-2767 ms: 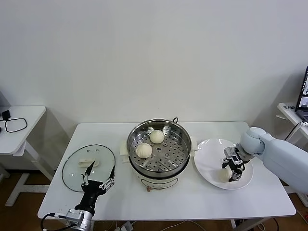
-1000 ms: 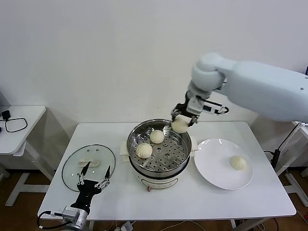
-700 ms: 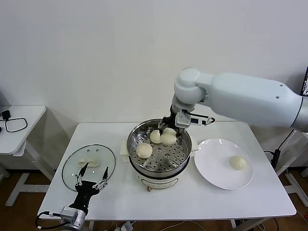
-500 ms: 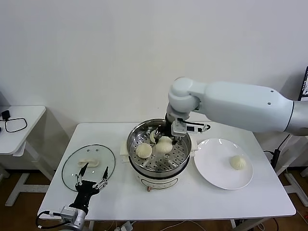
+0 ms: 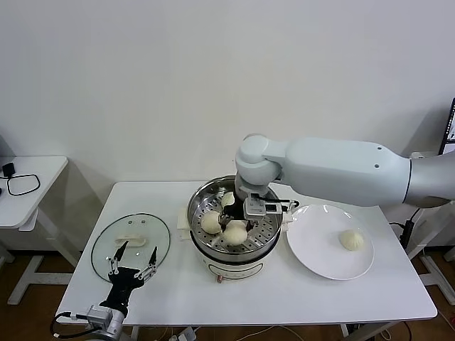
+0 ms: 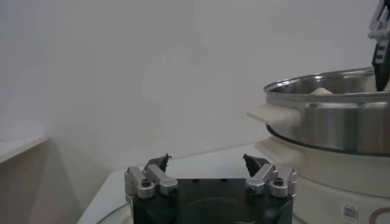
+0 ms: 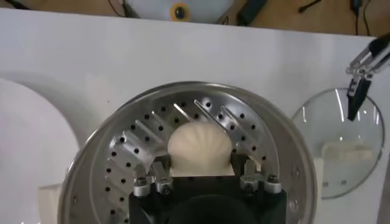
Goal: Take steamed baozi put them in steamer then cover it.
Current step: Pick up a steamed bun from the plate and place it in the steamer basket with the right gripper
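The steamer (image 5: 232, 254) stands mid-table. My right gripper (image 5: 237, 227) is down inside it, shut on a steamed baozi (image 5: 235, 232) just over the perforated tray. In the right wrist view this baozi (image 7: 199, 145) sits between the right gripper's (image 7: 200, 161) fingers, over the steamer's tray (image 7: 275, 141). Two more baozi lie in the steamer, one at its left (image 5: 210, 222) and one at the back (image 5: 227, 200), partly hidden by the arm. A fourth baozi (image 5: 351, 239) lies on the white plate (image 5: 318, 245). My left gripper (image 5: 130, 267) is open and empty near the table's front left edge.
The glass lid (image 5: 153, 233) with its white handle lies flat left of the steamer, just beyond my left gripper (image 6: 207, 165). The steamer's wall (image 6: 341, 125) shows in the left wrist view. A small side table (image 5: 28, 186) stands further left.
My right gripper lifted a baozi off the plate, carried it left over the steamer and lowered it toward the tray's front. The left gripper slid slightly to the left.
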Tool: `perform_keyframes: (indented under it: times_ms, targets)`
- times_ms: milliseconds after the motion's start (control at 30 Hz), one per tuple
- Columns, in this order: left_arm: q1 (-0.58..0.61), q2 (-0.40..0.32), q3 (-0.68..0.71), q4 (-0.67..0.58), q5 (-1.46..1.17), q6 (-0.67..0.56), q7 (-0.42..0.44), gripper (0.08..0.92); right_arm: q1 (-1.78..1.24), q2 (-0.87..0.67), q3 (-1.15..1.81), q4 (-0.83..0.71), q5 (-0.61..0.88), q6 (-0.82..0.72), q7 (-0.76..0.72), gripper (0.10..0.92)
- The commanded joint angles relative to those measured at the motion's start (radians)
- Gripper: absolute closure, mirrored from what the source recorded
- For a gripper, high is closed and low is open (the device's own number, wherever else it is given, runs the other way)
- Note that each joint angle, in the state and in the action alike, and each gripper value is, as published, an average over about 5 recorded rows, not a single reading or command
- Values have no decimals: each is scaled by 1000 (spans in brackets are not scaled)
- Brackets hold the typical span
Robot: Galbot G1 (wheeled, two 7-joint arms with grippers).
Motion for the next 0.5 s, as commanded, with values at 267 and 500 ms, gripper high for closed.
perform_keyframes:
  times_ms: [267, 500]
  targets:
    - [1, 0, -3, -2, -2, 0, 1, 177, -70, 11, 6, -26, -32, -12, -5, 349]
    - [1, -2, -3, -4, -2, 0, 0, 177, -79, 8, 10, -30, -33, -25, 11, 287]
